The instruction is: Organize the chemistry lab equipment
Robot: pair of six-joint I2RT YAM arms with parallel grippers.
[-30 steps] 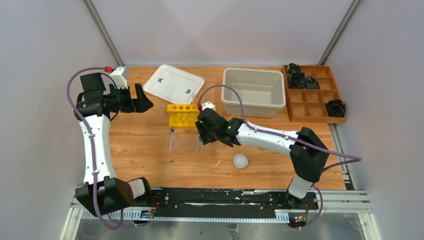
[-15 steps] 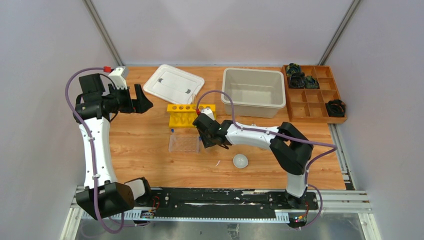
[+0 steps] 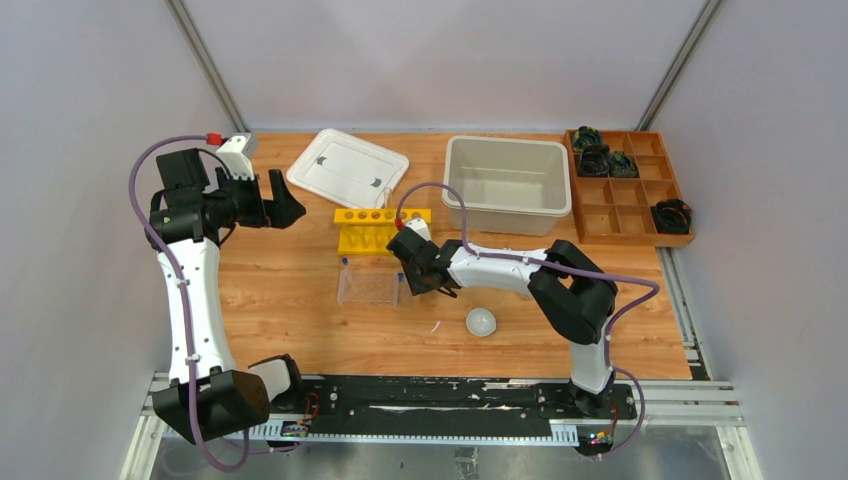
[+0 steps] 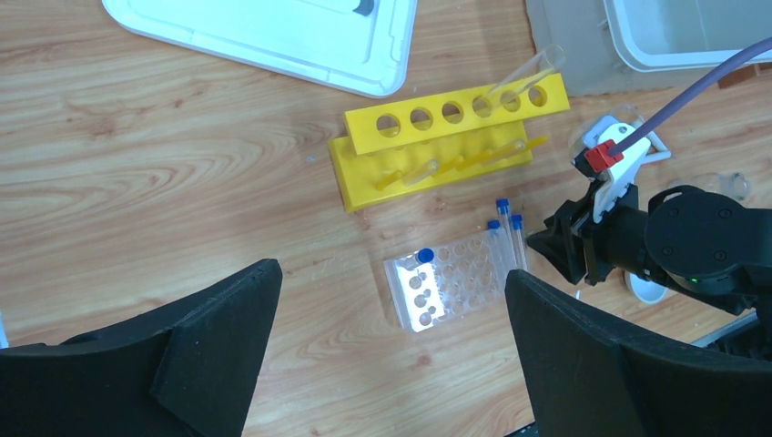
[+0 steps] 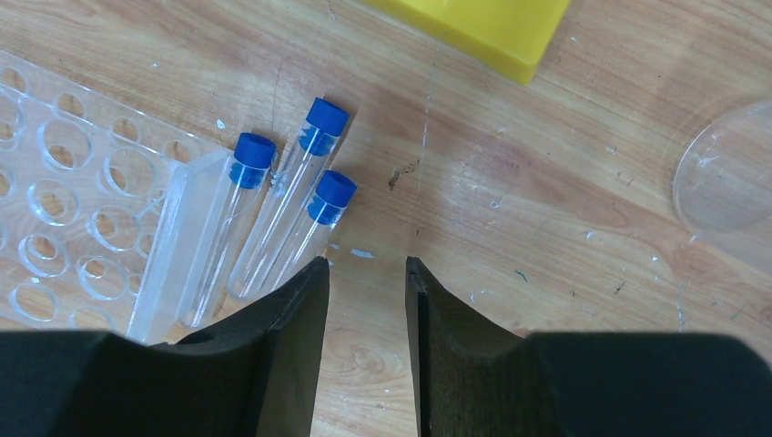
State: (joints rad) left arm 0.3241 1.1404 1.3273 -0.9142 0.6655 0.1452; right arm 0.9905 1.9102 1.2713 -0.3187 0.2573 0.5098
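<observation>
Behind the right gripper (image 5: 364, 273) we lose at most the lower end of one tube (image 5: 287, 196); the clear rack (image 5: 64, 182) runs off the left edge, the yellow rack (image 5: 482, 23) off the top, a glass vessel (image 5: 728, 191) off the right. From the left wrist, the right arm (image 4: 710, 246) hides most of the dish (image 4: 648, 289) and the top edge cuts the lid (image 4: 273, 36). From above, the black parts (image 3: 597, 158) in the tray (image 3: 612, 218) are too small to tell.

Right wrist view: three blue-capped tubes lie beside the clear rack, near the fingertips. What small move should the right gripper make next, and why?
Probably shift the right gripper sideways toward the clear rack until it straddles the nearest blue-capped tube. Its narrowly parted jaws now frame only the wooden table, and that tube lies just outside one finger.
</observation>
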